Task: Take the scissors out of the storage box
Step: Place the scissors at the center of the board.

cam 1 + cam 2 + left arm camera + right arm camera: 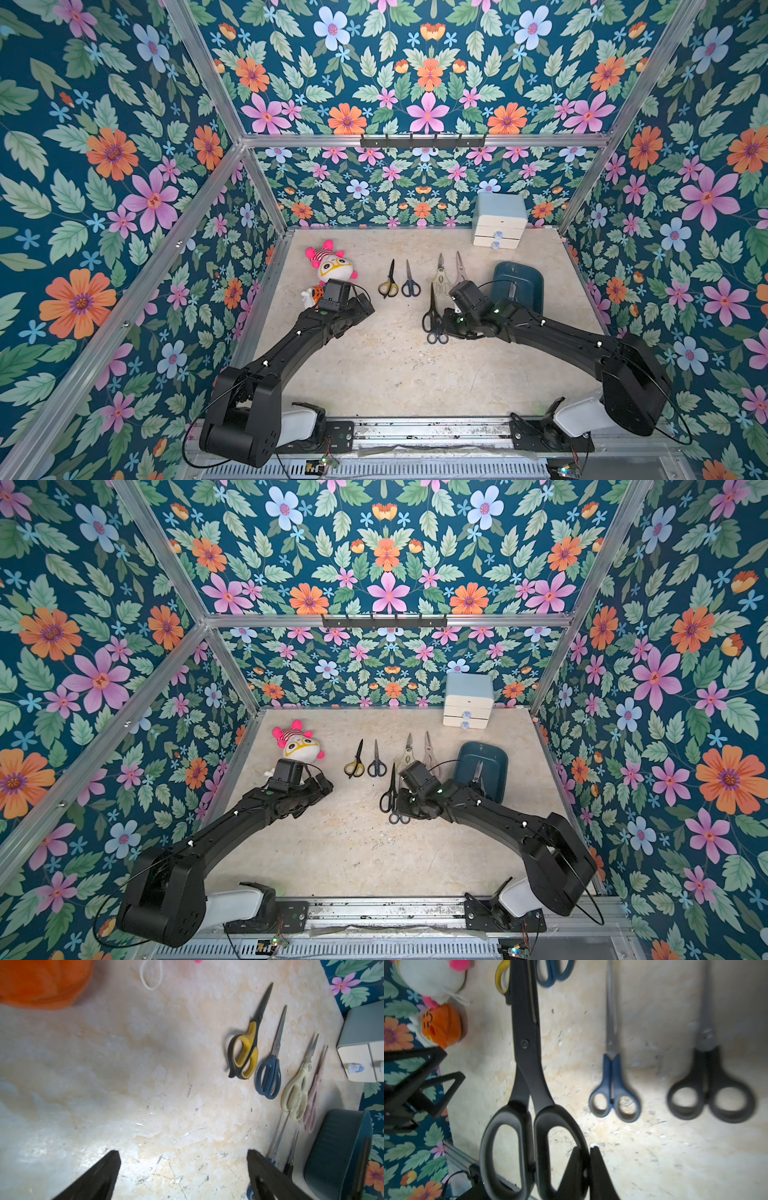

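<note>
Right gripper: pinched shut on a handle loop of the black scissors, near the storage box.
Left gripper: jaws spread wide, holding nothing.
Box contents: one pair of scissors shows inside; its lower part and the box's near end are hidden by the right arm.

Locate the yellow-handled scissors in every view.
Both top views: yellow-handled scissors mid-table, between plush doll and blue-handled scissors.
Left wrist: whole pair, beside blue-handled scissors.
Right wrist: only a yellow handle loop, behind the black scissors.
Shared landmark: the adjacent blue-handled scissors.

No word, brand or number can be read on the scissors; black marks on the orange plush toy are too blurred to read.
</note>
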Motion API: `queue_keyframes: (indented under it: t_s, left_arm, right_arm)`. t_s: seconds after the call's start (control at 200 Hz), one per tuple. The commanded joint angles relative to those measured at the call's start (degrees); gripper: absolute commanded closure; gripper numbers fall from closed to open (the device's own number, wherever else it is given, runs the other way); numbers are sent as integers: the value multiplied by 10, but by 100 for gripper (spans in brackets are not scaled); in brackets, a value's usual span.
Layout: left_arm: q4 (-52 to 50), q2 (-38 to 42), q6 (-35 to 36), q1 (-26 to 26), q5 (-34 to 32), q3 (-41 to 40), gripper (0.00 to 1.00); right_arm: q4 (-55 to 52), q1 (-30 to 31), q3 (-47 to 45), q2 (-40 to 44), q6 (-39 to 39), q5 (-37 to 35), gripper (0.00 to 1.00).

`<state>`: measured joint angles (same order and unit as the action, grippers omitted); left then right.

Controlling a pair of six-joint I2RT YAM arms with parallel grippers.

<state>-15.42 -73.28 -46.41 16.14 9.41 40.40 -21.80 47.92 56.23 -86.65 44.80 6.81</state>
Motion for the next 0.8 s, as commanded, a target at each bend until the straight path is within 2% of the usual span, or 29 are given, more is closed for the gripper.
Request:
queue_keyframes:
  t_s: [0.0, 0.115, 0.42, 0.795]
  left_arm:
    - [-5, 12, 31, -14, 24, -4, 1]
    - [-15, 26, 48, -17, 21, -10, 1]
    - [-55, 71, 78, -20, -4, -23, 1]
    - [-59, 99, 79, -21, -10, -29, 1]
  right_arm:
    - [24, 30, 16, -35, 52, -22, 100]
    - [10, 55, 53, -94, 59, -29, 100]
    - [-168, 78, 233, -262, 60, -101, 100]
    - [-188, 85, 256, -295, 63, -121, 99]
